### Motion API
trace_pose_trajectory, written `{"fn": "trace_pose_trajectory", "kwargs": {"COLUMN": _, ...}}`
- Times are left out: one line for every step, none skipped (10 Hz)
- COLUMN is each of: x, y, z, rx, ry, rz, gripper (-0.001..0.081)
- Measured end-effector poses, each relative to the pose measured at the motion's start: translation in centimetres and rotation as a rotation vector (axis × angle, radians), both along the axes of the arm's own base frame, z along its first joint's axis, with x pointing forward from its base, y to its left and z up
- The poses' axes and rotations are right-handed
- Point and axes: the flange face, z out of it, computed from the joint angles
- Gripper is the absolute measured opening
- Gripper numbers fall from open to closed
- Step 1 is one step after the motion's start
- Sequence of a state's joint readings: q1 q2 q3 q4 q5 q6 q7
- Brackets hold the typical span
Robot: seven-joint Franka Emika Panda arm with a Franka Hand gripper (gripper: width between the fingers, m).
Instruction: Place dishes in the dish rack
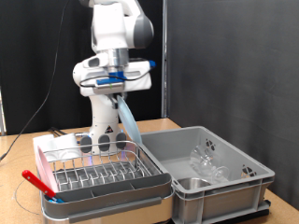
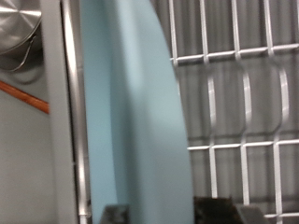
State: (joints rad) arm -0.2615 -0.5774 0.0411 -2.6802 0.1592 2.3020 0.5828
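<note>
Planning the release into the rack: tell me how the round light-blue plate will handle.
The round light-blue plate hangs on edge from the gripper without bending, so it is probably stiff. Its smooth face may be slippery. Held on edge above the silver wire dish rack, it could tip between prongs.

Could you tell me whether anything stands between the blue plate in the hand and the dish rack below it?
Nothing visible does. The hand holds the light-blue plate on edge, hanging just above the dish rack, and the wire prongs beneath it look free. The red utensil lies at the rack's edge, at the exterior view's left.

White rounded arm point(image 1: 114, 33) segments, grey joint caps, wrist with a blue mount, black cable trailing behind.
</note>
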Motion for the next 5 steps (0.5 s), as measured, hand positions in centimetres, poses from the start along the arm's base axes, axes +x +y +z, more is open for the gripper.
{"fn": "trace_pose_trajectory", "kwargs": {"x": -0.06, "y": -1.05, "z": 0.52, "rx": 0.007, "ry": -0.003, "rz": 0.029, "gripper": 0.0038}}
{"fn": "trace_pose_trajectory", "kwargs": {"x": -0.08, "y": -0.84, "z": 0.35, "rx": 0.006, "ry": 0.001, "rz": 0.025, "gripper": 0.0038}}
{"fn": "trace_pose_trajectory", "kwargs": {"x": 0.01, "y": -0.72, "z": 0.34, "rx": -0.033, "ry": -0.001, "rz": 0.037, "gripper": 0.0038}}
{"fn": "trace_pose_trajectory", "kwargs": {"x": 0.18, "y": -0.82, "z": 0.56, "rx": -0.101, "ry": -0.006, "rz": 0.052, "gripper": 0.0038}}
{"fn": "trace_pose_trajectory", "kwargs": {"x": 0.24, "y": -1.20, "z": 0.92, "rx": -0.159, "ry": -0.002, "rz": 0.067, "gripper": 0.0038}}
